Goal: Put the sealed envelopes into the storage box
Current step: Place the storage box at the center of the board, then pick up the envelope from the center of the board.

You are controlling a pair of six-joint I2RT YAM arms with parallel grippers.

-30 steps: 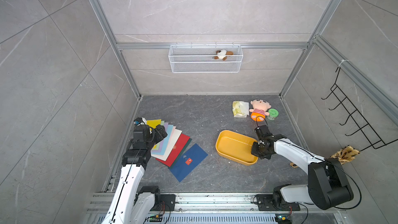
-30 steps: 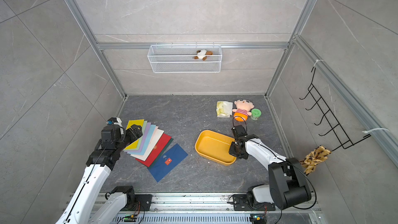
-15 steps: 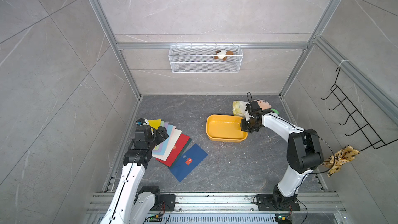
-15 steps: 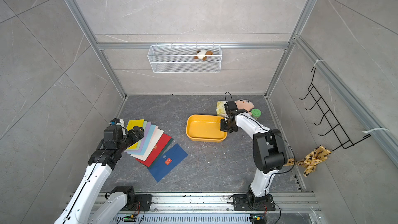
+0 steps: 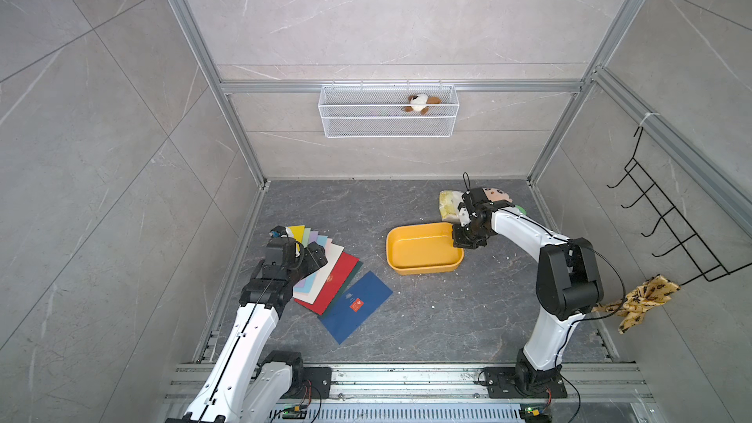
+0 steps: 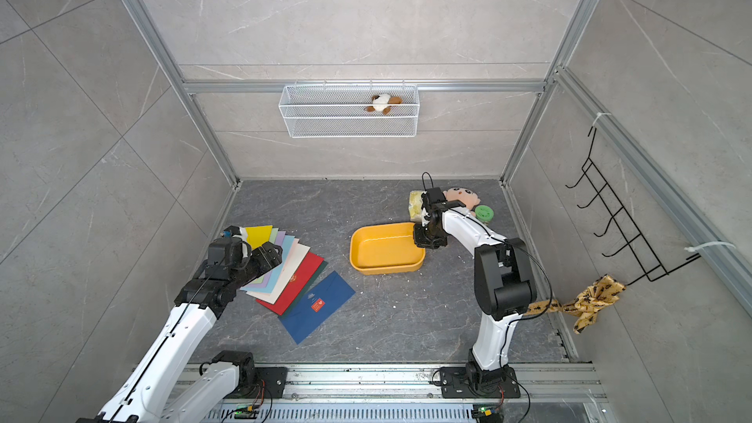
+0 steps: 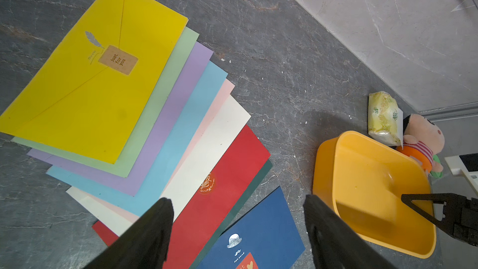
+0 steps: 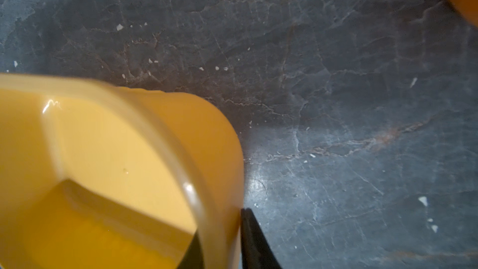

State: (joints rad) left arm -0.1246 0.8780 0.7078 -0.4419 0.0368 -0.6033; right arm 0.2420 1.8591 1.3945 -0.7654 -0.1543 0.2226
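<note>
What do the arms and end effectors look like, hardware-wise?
Both match. Left arm and right arm: white tubular links, chunky black joint housings, black bases. A thin black cable runs outside each. Left end effector and right end effector: two black, tapered, pointed fingers. No markings are readable.

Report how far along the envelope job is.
Done: nothing filed; the yellow storage box sits empty. In hand: the right gripper straddles the box's end wall; the left gripper hangs open over the fanned sealed envelopes, holding none. Left: all envelopes, yellow through navy, lie outside the box and need moving in.
</note>
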